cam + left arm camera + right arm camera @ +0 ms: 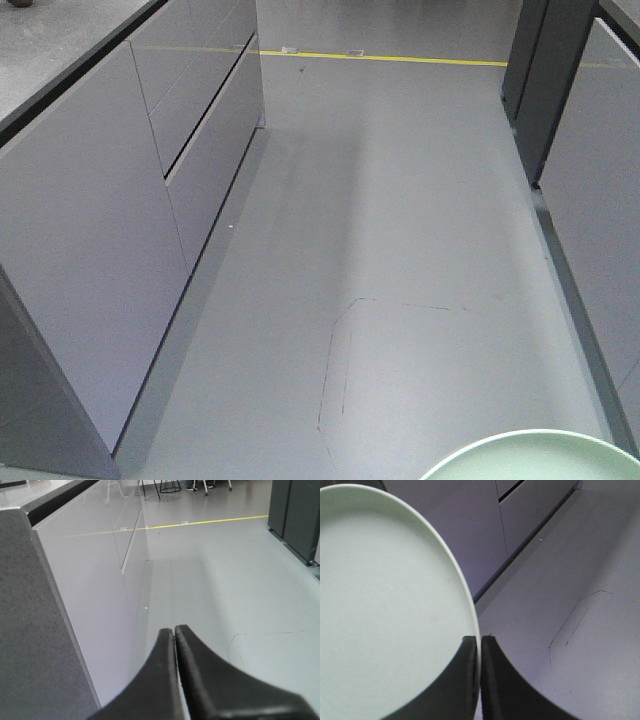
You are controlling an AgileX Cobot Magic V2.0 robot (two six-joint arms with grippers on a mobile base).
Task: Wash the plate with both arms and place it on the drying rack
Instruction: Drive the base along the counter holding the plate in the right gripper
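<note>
Plate [385, 605] gripped at its rim: we see the right gripper [479, 641] clenched on it, one dark jaw lying over the pale green face and the other pressed against the outer side of the rim. The plate is plain and unmarked, and it is held out over the grey floor [420, 250], to the right of the cabinets [90, 250] and well apart from them. From the front view we catch only an arc of its rim at the bottom edge of the picture, again right of the cabinets. The left gripper [174, 630] is squeezed together with nothing between its jaws, the two black tips touching; it hangs near the cabinets, just off their flat grey fronts, with the speckled dark counter [25, 630] above those fronts. Thin scuff lines [345, 370] mark the floor between the cabinets and the plate. Beyond the far end of the cabinets a yellow line [400, 58] runs across the floor. Opposite the cabinets, across the aisle, stands a dark unit [545, 80]. We cannot tell whether the plate is wet or dry.
</note>
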